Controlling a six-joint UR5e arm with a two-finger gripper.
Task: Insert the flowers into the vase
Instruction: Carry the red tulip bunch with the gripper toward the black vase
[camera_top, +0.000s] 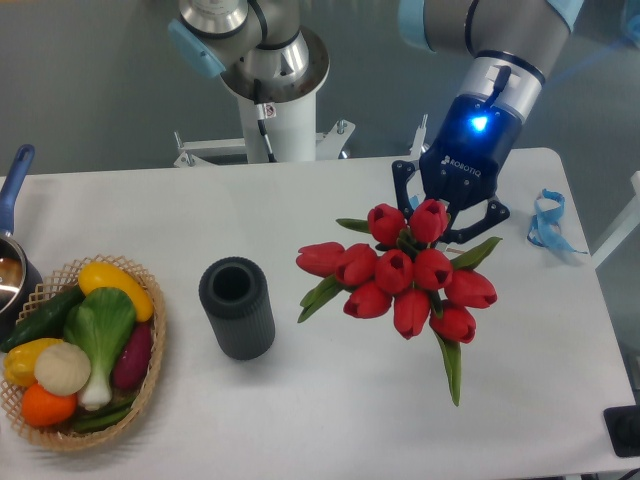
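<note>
Upright vase (237, 308), flowers (405, 272) buds facing camera

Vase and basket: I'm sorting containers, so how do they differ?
The vase is a dark grey ribbed cylinder; the basket is tan woven wicker. The vase stands tall and narrow; the basket is low and wide. The vase looks empty; the basket holds vegetables. Both sit on the table, mouths up.

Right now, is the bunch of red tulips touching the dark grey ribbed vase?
Apart. The camera view shows bare table between the tulips and the vase.
</note>
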